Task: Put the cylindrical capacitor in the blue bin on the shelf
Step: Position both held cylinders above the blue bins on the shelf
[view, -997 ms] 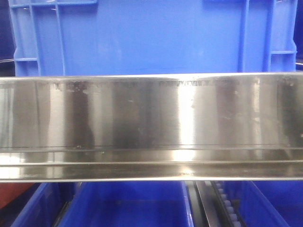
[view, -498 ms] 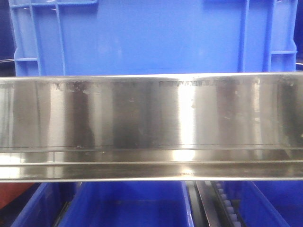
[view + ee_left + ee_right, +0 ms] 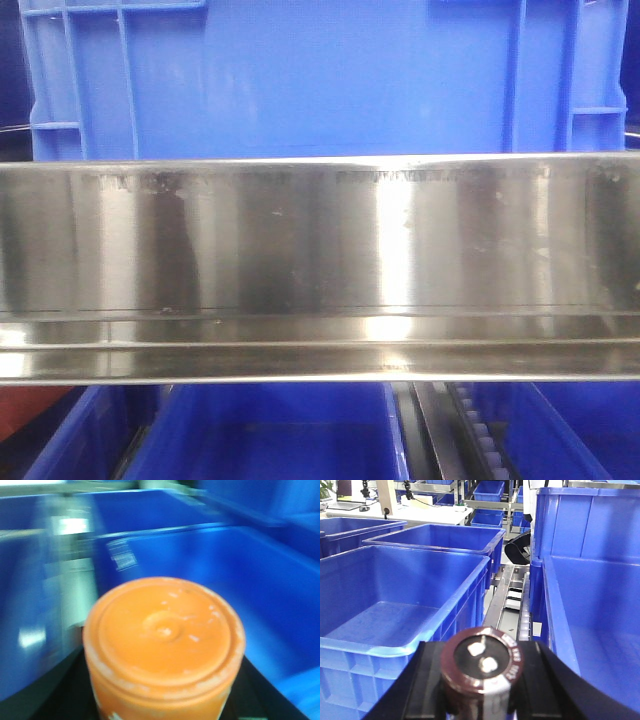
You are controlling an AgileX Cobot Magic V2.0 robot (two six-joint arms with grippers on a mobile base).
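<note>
Maroon capacitor (image 3: 482, 666) clamped between black fingers (image 3: 422, 682) of right gripper (image 3: 481, 692), silvery top turned to camera, grey stripe at front. Held over gap between left bin (image 3: 370, 647) and right bin (image 3: 555, 625). Steel shelf rail (image 3: 320, 250) seen in front view, large bin (image 3: 320, 80) seated above it. Left gripper (image 3: 162, 702) apparently clenched on orange cylinder (image 3: 164, 635); view blurred.
</note>
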